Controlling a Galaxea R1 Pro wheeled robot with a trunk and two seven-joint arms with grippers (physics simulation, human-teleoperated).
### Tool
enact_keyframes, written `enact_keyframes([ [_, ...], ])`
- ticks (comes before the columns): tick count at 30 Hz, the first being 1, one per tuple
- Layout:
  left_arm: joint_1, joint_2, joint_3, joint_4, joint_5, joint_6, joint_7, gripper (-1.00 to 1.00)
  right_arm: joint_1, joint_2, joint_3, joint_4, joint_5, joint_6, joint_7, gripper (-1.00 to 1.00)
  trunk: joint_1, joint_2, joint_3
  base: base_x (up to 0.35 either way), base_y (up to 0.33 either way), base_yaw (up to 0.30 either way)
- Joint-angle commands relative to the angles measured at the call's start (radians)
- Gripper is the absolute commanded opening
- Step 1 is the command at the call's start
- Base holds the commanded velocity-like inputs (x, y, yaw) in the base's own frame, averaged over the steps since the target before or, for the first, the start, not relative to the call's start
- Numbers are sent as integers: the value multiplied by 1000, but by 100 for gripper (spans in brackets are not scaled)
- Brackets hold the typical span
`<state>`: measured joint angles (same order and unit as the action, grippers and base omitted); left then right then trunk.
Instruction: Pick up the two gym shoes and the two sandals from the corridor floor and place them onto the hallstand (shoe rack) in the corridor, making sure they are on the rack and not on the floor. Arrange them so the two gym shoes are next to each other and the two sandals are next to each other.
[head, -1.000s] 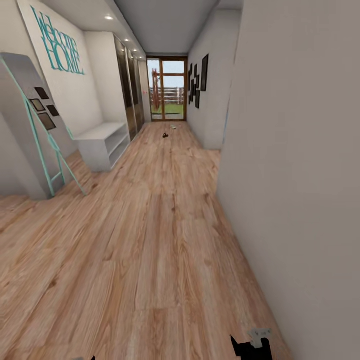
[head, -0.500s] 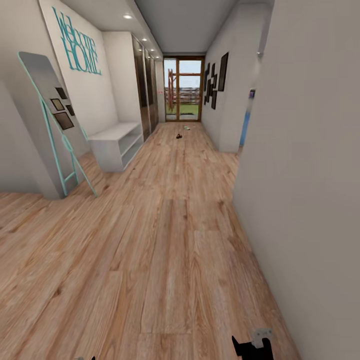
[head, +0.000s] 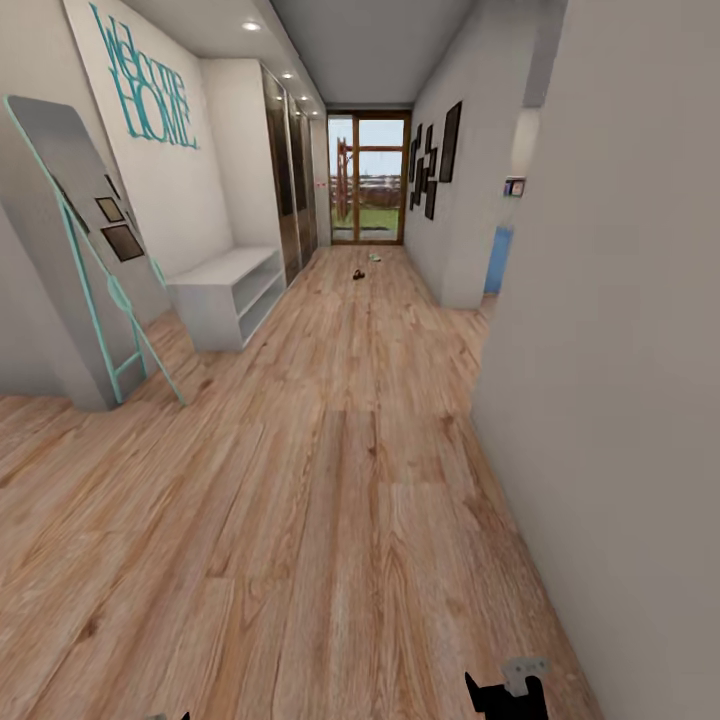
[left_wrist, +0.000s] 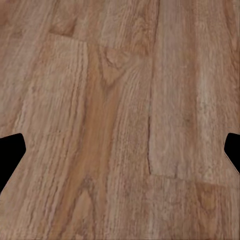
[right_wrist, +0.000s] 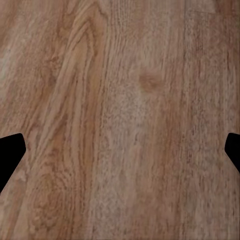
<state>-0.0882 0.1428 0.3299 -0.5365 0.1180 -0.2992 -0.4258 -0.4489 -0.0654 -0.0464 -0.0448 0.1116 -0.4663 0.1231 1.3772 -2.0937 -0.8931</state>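
Going from the left wall across: a tall teal-framed leaning mirror (head: 75, 230) stands against the wall under teal "Welcome HOME" lettering (head: 150, 100). Just past it sits the pale grey low hallstand with open shelf rows (head: 225, 295), and nothing shows on its bench top, so by the look of it no shoe has been placed yet. The light brown wood-plank corridor floor (head: 330, 480) runs on to a glazed wood-framed door (head: 366, 180). On the floor near that door lie a small dark shape, probably one dark brown sandal (head: 357, 274), and a pale speck, perhaps a cream-white gym shoe (head: 374, 257); both are too small to tell for sure. All four pickups seem left to do. Dark picture frames (head: 435, 160) hang on the right wall. The left gripper (left_wrist: 120, 152) and right gripper (right_wrist: 120, 152) hang over bare planks, jaws apart, holding nothing.
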Motion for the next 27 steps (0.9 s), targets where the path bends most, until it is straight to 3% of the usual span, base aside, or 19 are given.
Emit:
enact_keyframes([
  [1, -1, 0, 3, 1, 9, 2, -10, 100, -1, 0, -6, 1, 10, -3, 1, 100, 0, 0, -1, 339, 0, 0],
  [27, -1, -1, 3, 1, 9, 2, -9, 100, -1, -1, -6, 1, 10, -2, 2, 100, 0, 0, -1, 339, 0, 0],
])
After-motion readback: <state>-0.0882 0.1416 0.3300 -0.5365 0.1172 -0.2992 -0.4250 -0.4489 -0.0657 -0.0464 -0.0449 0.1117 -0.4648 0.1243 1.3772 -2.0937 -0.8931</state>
